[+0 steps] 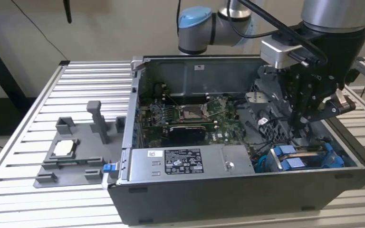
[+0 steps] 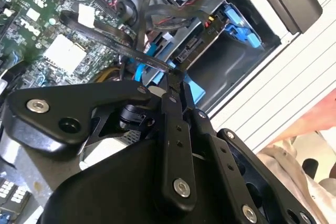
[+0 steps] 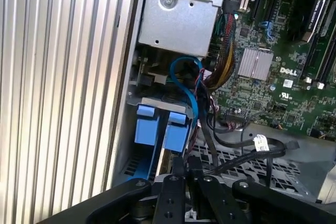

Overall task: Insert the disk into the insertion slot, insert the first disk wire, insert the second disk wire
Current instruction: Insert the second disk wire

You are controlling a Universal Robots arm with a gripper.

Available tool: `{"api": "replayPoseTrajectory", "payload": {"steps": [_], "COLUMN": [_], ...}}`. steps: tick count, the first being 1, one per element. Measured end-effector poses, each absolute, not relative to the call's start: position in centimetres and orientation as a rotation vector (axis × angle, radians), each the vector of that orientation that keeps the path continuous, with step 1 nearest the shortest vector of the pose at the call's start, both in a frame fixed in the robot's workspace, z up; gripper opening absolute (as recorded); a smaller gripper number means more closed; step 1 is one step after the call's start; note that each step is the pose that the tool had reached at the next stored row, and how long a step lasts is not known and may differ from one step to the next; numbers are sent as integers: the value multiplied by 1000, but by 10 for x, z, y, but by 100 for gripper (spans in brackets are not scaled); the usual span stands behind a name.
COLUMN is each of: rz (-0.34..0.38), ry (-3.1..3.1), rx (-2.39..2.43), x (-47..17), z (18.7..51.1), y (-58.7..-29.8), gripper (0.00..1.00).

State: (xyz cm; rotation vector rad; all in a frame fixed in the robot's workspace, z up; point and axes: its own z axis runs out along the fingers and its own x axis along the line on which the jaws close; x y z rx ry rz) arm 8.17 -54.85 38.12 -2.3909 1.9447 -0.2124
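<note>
Here your gripper (image 2: 176, 74) looks pinched on the black wire (image 2: 121, 46) beside the disk (image 3: 176, 129); it's likely limp and light, so grip near its end.

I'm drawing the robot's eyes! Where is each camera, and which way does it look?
Exterior view: off the arm, looking down into the open dark grey metal computer case; the silver-and-blue robot arm and black gripper show.
First wrist view: on the arm, looking past the gripper at the silver-grey disk in its bright blue plastic carrier.
Second wrist view: on the arm, looking along the gripper toward that disk.
Both wrist views share gripper, disk and green circuit board.
</note>
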Motion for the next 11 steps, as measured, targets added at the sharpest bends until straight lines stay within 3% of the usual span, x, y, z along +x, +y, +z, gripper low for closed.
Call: {"api": "replayPoseTrajectory", "payload": {"steps": [8,11], "rz": [-205,-160], "ry": [1946,1932], "rx": [-2389,-2359], "x": [89,89], "z": [380,379], "y": [-559,-560], "gripper": [16,16]}}
